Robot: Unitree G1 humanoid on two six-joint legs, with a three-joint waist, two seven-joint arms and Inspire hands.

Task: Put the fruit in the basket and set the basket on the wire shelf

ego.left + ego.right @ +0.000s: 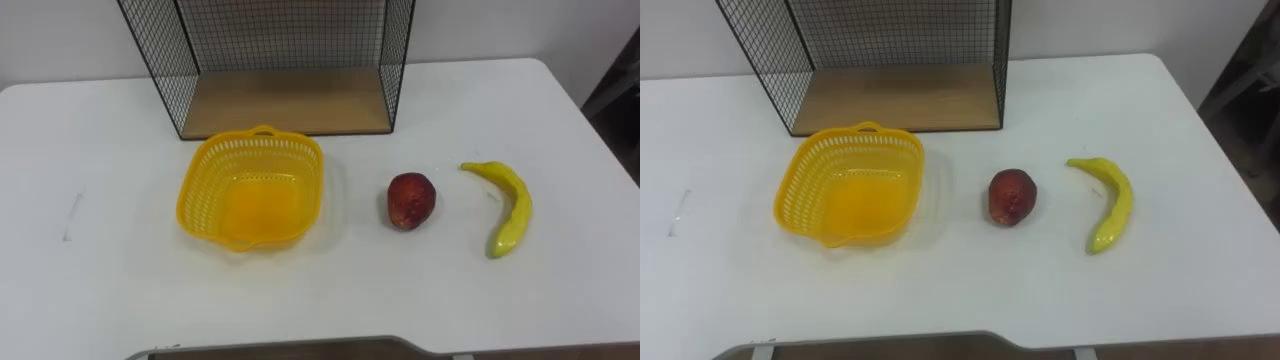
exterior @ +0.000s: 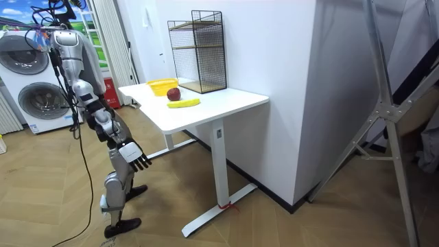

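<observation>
I stand the robot at the table's [image 1: 100, 290] near edge, on the room view's left. Its right hand [image 2: 137, 159] hangs low beside the leg, below the tabletop, fingers spread and relaxed, clasping nothing. All the fruit lies above and ahead of that hand, well apart from it.

On the table, nearest me and to the right, the banana [image 1: 510, 208] lies lengthwise, its stem end pointing away from the robot and to the left. Left of it, apart from it, the apple [image 1: 410, 200] rests on the bare surface. Further left, near the apple but not touching it, sits the basket [image 1: 205, 180], upright and with no fruit inside.

Just behind the basket's far rim stands the shelf [image 1: 290, 100], against the wall, its wooden floor bare and its open front facing the robot.
</observation>
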